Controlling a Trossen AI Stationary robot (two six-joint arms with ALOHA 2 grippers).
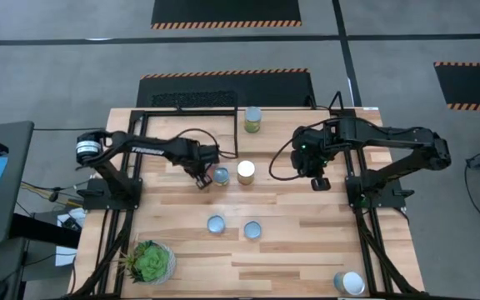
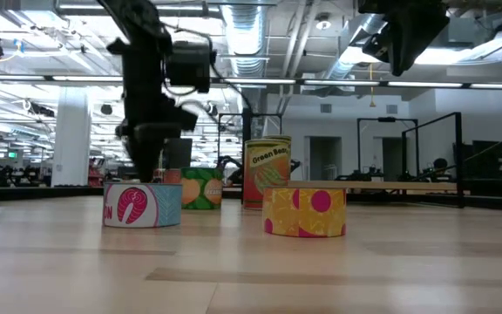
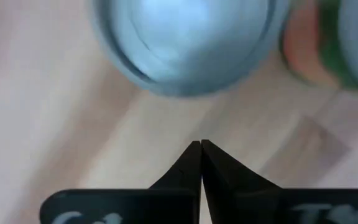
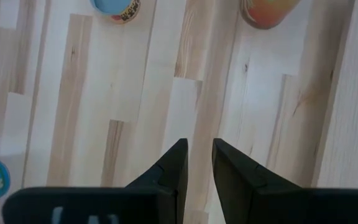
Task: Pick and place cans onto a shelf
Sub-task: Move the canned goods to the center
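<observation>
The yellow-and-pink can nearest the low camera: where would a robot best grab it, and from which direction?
Probably from straight above, with the fingers closing on opposite sides of its curved wall. The yellow-and-pink can stands upright and squat, flat lid up, so a sideways approach would leave little wall to pinch. Nothing touches it, and the salmon can stands apart, leaving room for the fingers.
</observation>
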